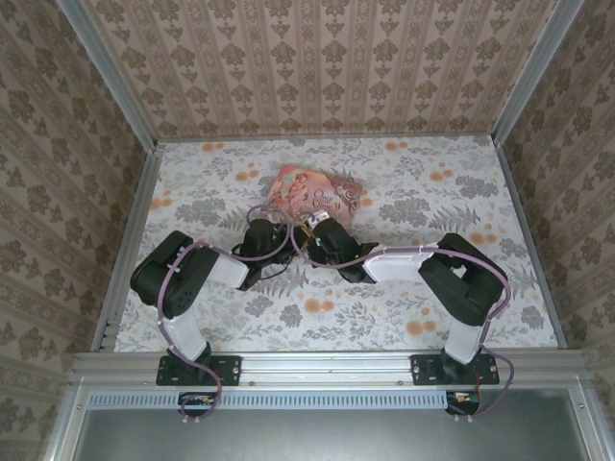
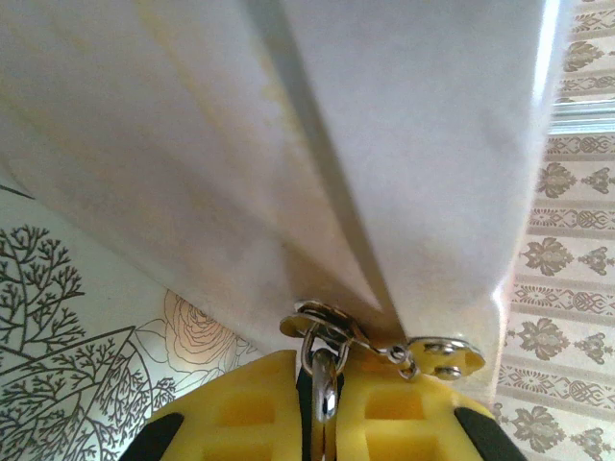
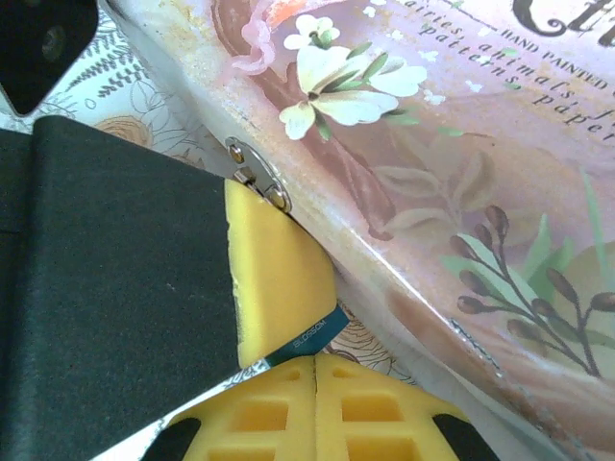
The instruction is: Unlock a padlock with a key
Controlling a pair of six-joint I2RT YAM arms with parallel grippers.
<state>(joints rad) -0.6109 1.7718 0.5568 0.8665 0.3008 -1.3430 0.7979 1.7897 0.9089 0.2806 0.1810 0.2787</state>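
Note:
My left gripper is shut on the padlock, of which a silvery loop and bar show between the yellow pads, hooked into the tin's metal hasp. In the right wrist view the padlock is a dark teal strip with small lettering, wedged under the left gripper's yellow pad. My right gripper is shut, its fingertips touching that teal edge. The key is hidden. From above, the left gripper and right gripper meet at the tin's near edge.
The pink illustrated tin lies flat at the table's middle, just beyond both grippers; its side rises close beside the right fingers. A second hasp plate sits to the right. Patterned walls enclose the floral tabletop.

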